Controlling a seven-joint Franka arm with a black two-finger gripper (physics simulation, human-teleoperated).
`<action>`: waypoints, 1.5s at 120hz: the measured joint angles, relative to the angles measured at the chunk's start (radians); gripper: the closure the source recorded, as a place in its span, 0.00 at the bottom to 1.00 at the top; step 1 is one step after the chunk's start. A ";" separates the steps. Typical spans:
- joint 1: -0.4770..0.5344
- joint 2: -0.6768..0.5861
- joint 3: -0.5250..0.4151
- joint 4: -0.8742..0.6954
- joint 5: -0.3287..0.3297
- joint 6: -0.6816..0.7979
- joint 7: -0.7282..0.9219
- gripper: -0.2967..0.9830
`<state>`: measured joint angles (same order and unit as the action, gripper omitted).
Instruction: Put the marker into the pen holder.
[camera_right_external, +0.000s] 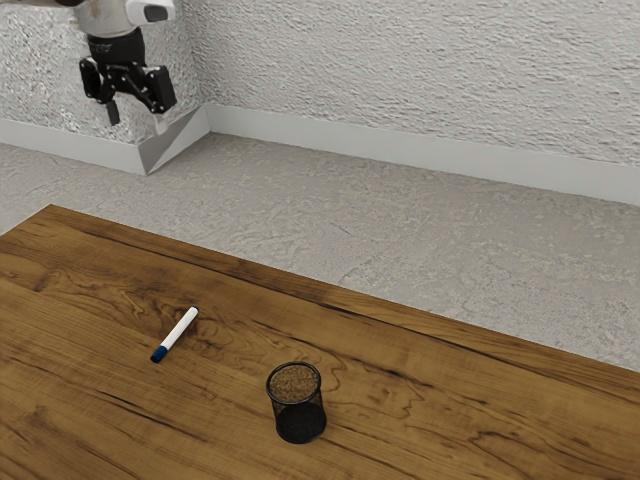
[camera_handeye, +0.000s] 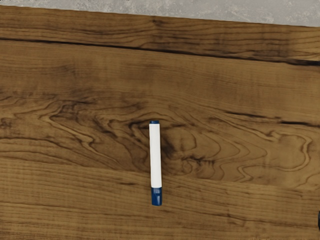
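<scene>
I am holding my open tool (camera_right_external: 137, 116) high above the surface (camera_right_external: 90, 420) | marker (camera_right_external: 179, 331): lying flat, blue-capped | pen holder (camera_right_external: 299, 415): standing upright, apart from the marker

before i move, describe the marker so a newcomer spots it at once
On the wooden table, find the round black mesh pen holder. Toward the exterior view's left lies the marker, a slim white stick with a dark blue cap; unlike the upright holder, it lies flat.

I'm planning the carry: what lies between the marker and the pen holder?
Bare wooden tabletop lies between the marker and pen holder, in the exterior view.
</scene>
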<state>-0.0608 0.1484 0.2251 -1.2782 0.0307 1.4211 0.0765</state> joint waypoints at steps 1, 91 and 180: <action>-0.002 0.000 0.000 0.000 -0.001 0.000 0.000 0.25; 0.155 -0.212 -0.139 -0.905 0.053 0.501 0.041 0.25; 0.165 0.100 -0.142 -0.873 0.049 0.970 0.000 0.26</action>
<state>0.1047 0.2482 0.0828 -2.1514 0.0797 2.3912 0.0764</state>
